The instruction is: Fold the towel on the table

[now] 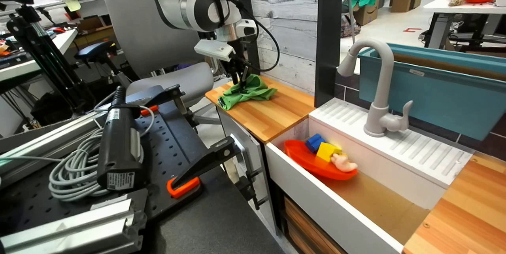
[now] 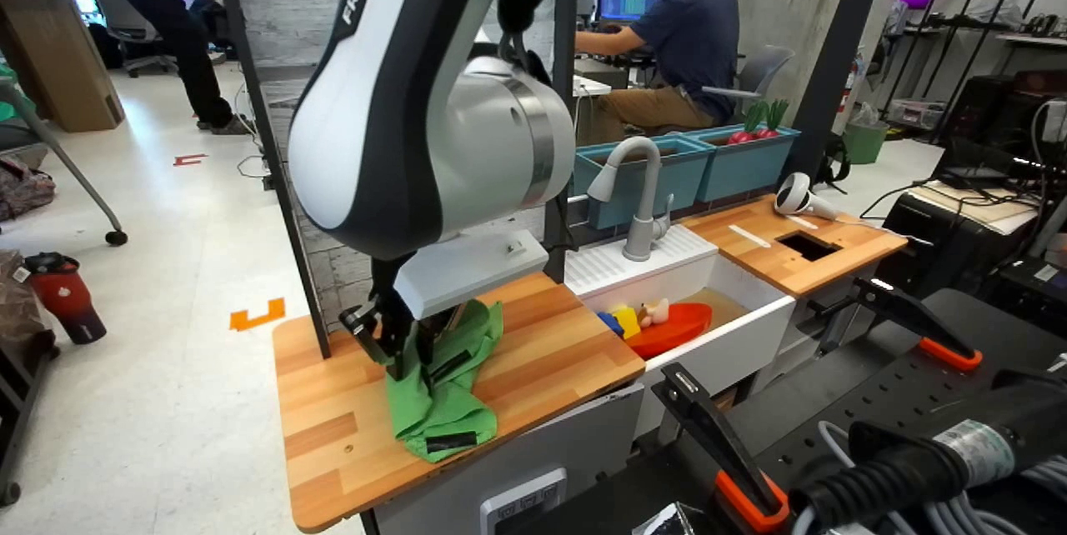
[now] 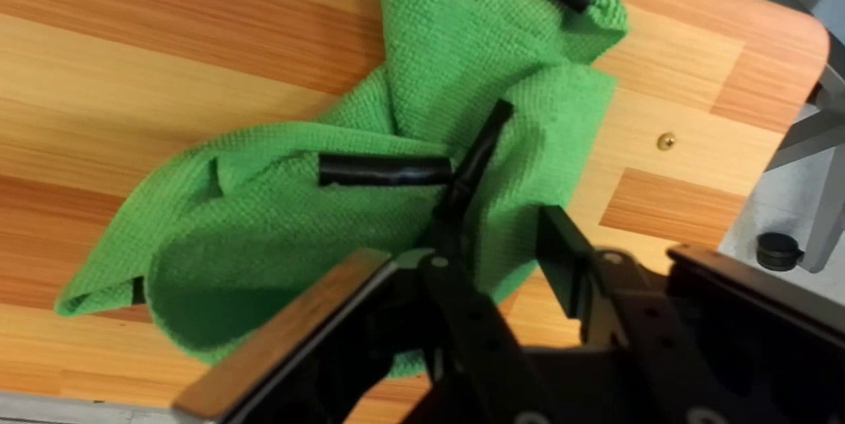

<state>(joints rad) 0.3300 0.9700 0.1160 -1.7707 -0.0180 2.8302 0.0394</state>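
Green towel (image 3: pixel 370 212) lies crumpled on the wood-grain surface (image 2: pixel 550 352), directly under the claw (image 3: pixel 505 226). Claw points down; jaws stand apart, part of the towel between them, the rest spreading beyond. Firm contact with either jaw: cannot tell. One black strip (image 3: pixel 386 170) on the towel ends near the claw.

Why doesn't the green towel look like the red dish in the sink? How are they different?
Colour: the towel is green with black strips; the dish is orange-red.
Shape: the towel is crumpled and wrinkly; the dish is long and smooth-looking.
Place: the towel lies on the wooden tabletop; the dish sits in the sink.
Both are brightly coloured.
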